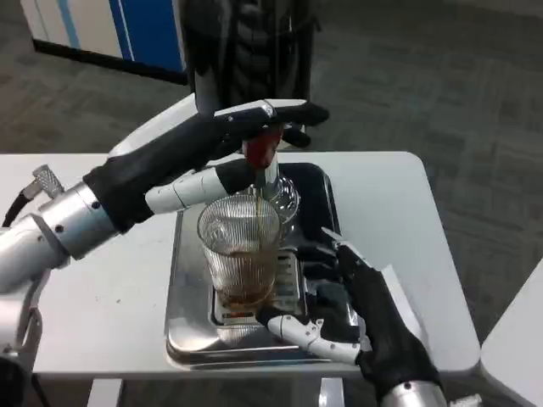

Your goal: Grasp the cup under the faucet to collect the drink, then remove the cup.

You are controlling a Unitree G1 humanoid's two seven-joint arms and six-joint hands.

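A ribbed clear glass cup [242, 254] stands on the grate of a steel drip tray [185, 331], under the faucet with a red handle [262, 151]. A thin brown stream falls into the cup, and brown drink fills its lower part. My left hand [222, 148] rests on the red handle from above and holds it. Just right of the cup, my right hand [348, 305] has its fingers spread, with one white finger reaching under the cup's near side. I cannot see it touching the glass.
The dark dispenser body [246, 42] rises behind the tray. The white table [102, 288] spreads left and right of the tray, with its right edge near my right forearm. Grey carpet lies beyond.
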